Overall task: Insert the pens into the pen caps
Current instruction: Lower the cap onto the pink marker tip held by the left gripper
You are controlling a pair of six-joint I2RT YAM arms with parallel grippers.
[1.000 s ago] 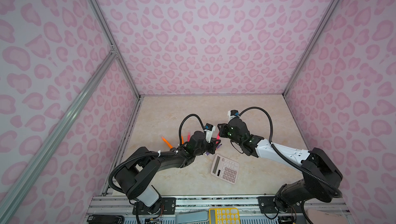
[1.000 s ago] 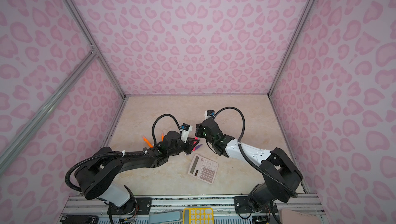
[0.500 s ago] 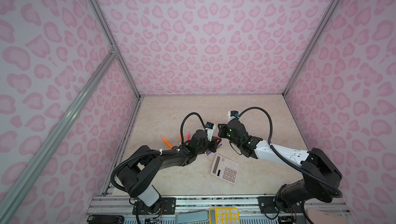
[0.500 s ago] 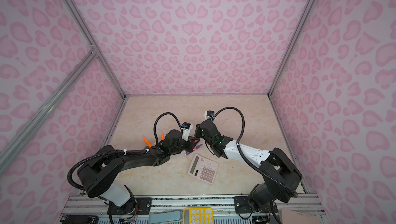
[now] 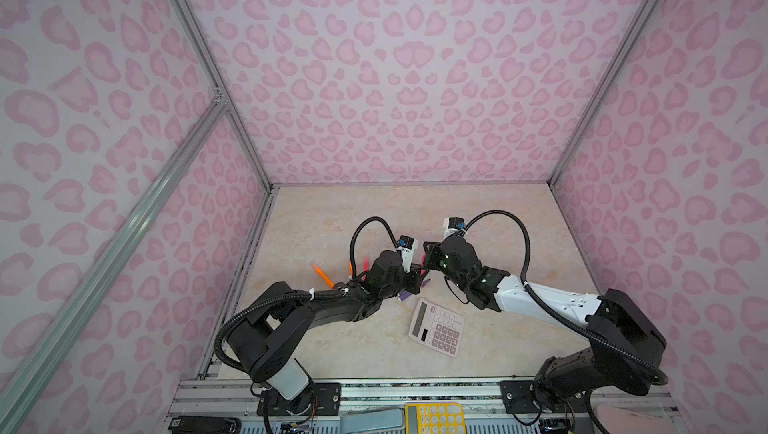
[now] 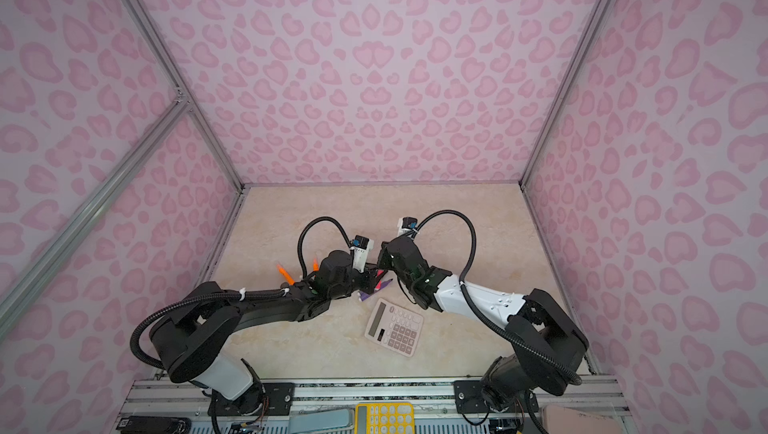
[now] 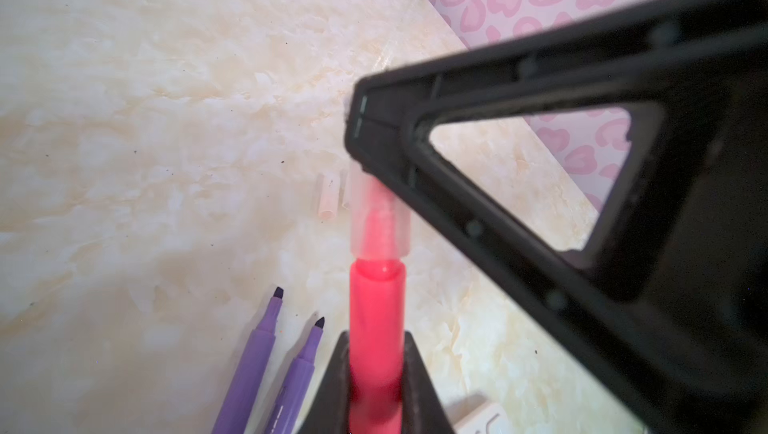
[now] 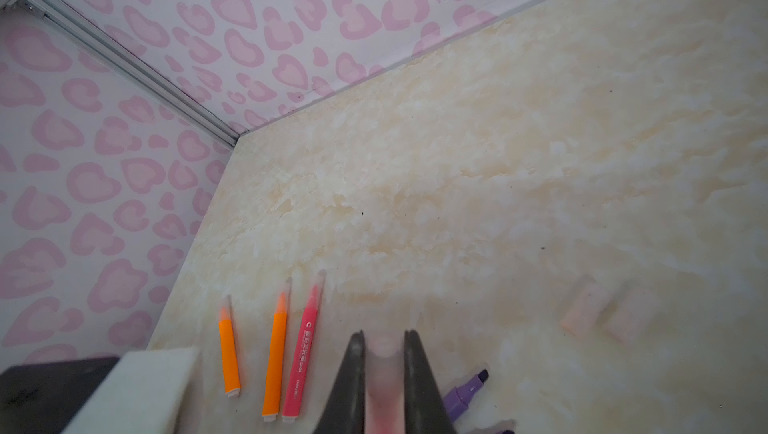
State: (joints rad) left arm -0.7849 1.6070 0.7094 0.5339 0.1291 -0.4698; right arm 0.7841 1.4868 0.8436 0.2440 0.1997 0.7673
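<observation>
ok so this whole thing comes down to one line: the pink-red pen (image 7: 376,319) is clamped in the left jaws with its tip pointing straight away from them, and the clear cap (image 7: 380,211) is pinched tight in the right jaws, mouth facing back at it. The two long axes look pretty much in line. The tip is already inside the cap, and the cap's rim sits just about at the pen's shoulder. My guess is all that's left is a short push along that axis, and either arm could do it since they meet nose to nose above the table (image 5: 374,211), just beyond the calculator (image 5: 438,326). Any sideways wobble and the cap would probably cock on the neck.

Underneath, two purple pens (image 7: 253,369) lie bare-tipped side by side, with two spare caps (image 8: 582,311) close together a bit further off. Two orange pens (image 8: 229,353) and a second pink-red pen (image 8: 301,357) lie in a row and look capped already. Plenty of bare marble-look table all round, and the heart-print walls (image 5: 395,78) are well clear.
</observation>
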